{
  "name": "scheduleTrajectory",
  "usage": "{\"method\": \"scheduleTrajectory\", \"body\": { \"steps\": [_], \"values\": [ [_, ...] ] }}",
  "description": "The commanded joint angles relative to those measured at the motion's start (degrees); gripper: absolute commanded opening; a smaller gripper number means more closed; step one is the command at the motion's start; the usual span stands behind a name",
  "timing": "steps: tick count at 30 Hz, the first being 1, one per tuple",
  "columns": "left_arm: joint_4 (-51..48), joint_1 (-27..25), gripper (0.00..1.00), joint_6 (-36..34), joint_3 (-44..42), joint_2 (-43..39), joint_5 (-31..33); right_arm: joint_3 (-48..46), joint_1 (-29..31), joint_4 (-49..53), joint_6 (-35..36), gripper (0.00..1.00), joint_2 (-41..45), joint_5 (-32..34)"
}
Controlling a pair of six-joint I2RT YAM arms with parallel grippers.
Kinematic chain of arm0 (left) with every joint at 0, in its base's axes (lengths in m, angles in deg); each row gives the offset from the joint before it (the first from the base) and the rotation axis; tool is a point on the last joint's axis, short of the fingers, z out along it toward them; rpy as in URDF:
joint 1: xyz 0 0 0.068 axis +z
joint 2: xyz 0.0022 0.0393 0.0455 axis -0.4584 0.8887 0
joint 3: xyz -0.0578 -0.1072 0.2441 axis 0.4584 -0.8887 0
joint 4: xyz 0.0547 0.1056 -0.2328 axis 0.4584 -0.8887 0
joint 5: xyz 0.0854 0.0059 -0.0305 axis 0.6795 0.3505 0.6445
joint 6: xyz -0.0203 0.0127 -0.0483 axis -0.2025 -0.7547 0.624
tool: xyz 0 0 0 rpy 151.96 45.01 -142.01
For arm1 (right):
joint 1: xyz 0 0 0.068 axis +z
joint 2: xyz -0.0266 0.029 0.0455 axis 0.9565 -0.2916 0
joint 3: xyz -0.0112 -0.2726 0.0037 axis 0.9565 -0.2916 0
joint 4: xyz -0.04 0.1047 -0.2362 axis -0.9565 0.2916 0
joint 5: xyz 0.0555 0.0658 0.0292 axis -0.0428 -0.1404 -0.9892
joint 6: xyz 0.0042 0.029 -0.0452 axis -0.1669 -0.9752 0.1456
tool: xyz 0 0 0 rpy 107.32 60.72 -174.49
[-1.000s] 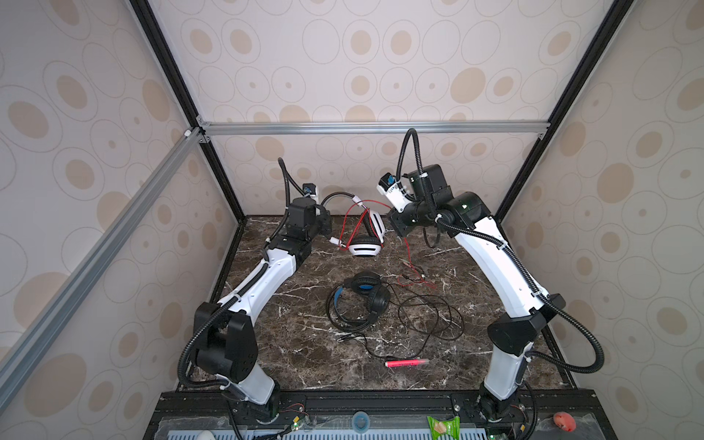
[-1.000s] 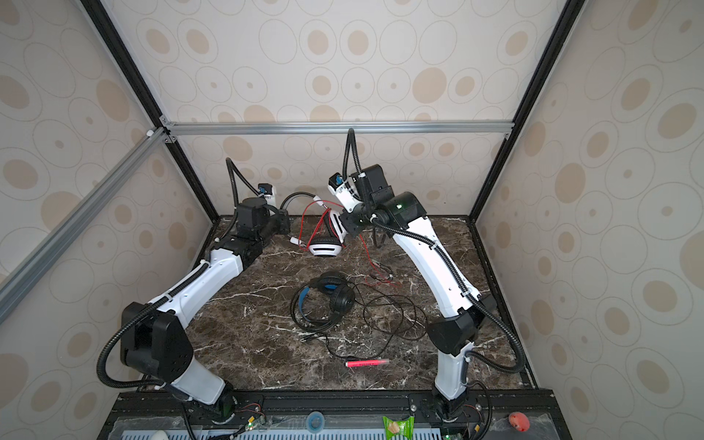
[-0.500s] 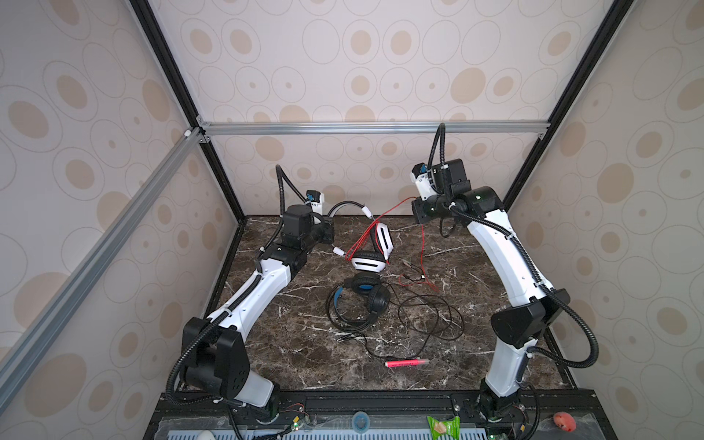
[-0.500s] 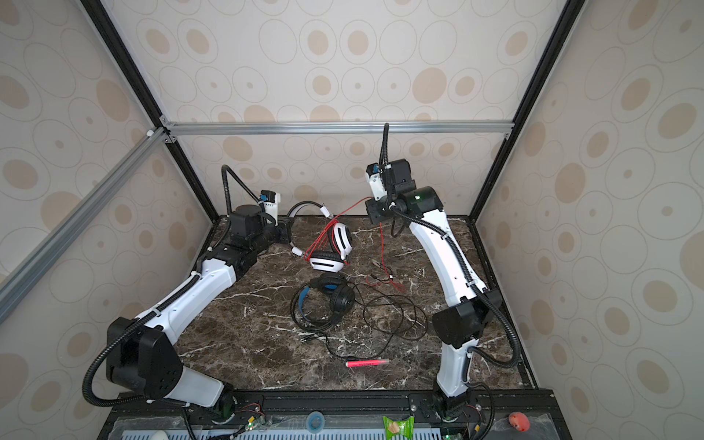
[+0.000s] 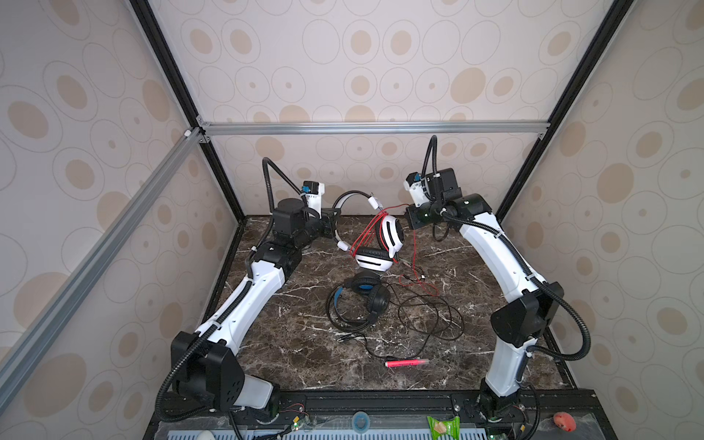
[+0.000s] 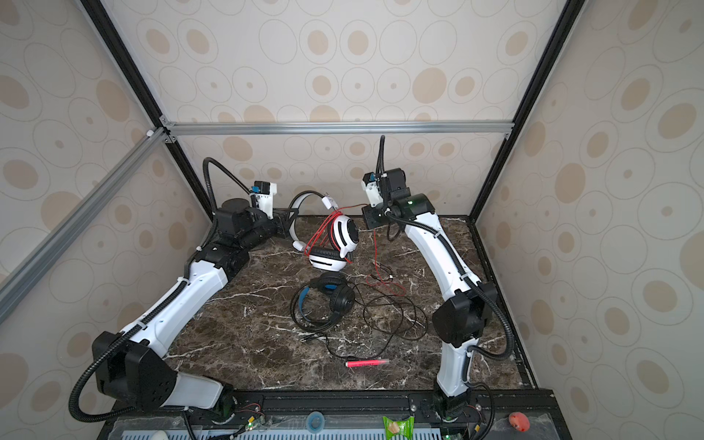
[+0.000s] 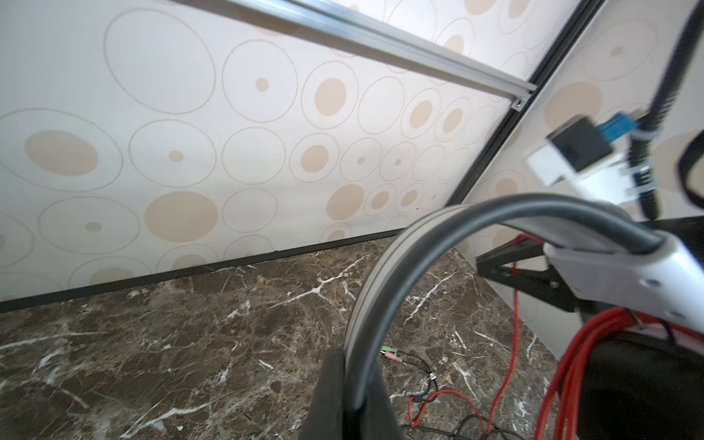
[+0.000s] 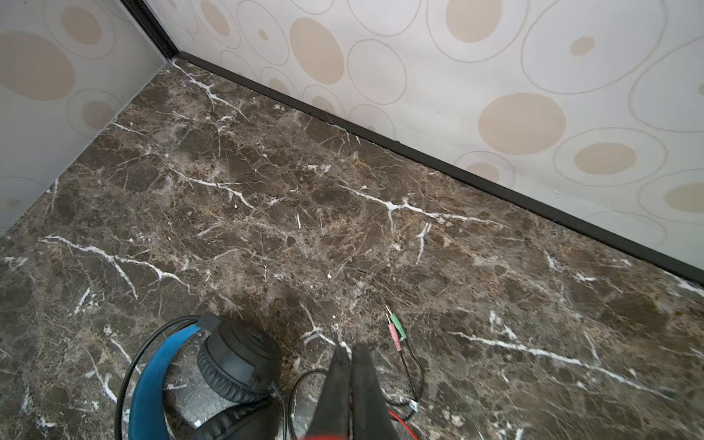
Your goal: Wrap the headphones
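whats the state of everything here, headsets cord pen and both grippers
white headset, held up by its band
red cord, partly looped round the white headset, rest trailing on the table
black headset, lying on the table, unwrapped
pen, lying on the table
left gripper, shut on the white headset
right gripper, shut on the red cord

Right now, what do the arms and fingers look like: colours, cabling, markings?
Both the left arm and right arm have white link shells with black joints. A black ribbed conduit loops along each. Each wrist carries a white camera mount with a blue connector. The fingers are black and tapered. A small green light shows on the right arm.
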Motion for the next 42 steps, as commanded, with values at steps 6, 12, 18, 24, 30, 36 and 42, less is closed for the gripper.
{"method": "scheduleTrajectory", "body": {
  "steps": [6, 12, 18, 24, 30, 36, 42],
  "values": [
    [5.0, -1.0, 0.00, 4.9, 10.3, -2.9, -5.6, -7.9, -0.4, -12.4, -2.9, 0.08, 4.9, -10.0],
    [6.7, -1.2, 0.00, 7.7, 12.8, -2.3, -7.9, -20.6, -0.4, -30.4, -6.7, 0.29, 12.1, -17.9],
    [8.0, -1.2, 0.00, 9.7, 15.6, -1.3, -8.2, -24.8, -0.5, -36.8, -9.8, 0.39, 13.7, -24.1],
    [10.6, -1.2, 0.00, 13.3, 19.1, 0.1, -8.3, -29.6, -0.4, -40.8, -12.7, 0.39, 14.1, -25.0],
    [10.6, -1.2, 0.00, 16.7, 23.2, 1.5, -5.0, -34.8, -0.4, -43.2, -14.3, 0.38, 14.8, -25.2],
    [11.4, -1.2, 0.00, 18.4, 25.7, 2.3, -3.1, -38.8, -0.4, -44.4, -14.6, 0.34, 14.9, -25.6],
    [14.9, -1.0, 0.00, 21.3, 24.8, 2.8, 0.1, -42.9, -0.5, -47.5, -16.5, 0.26, 14.2, -26.6]
  ]
}}
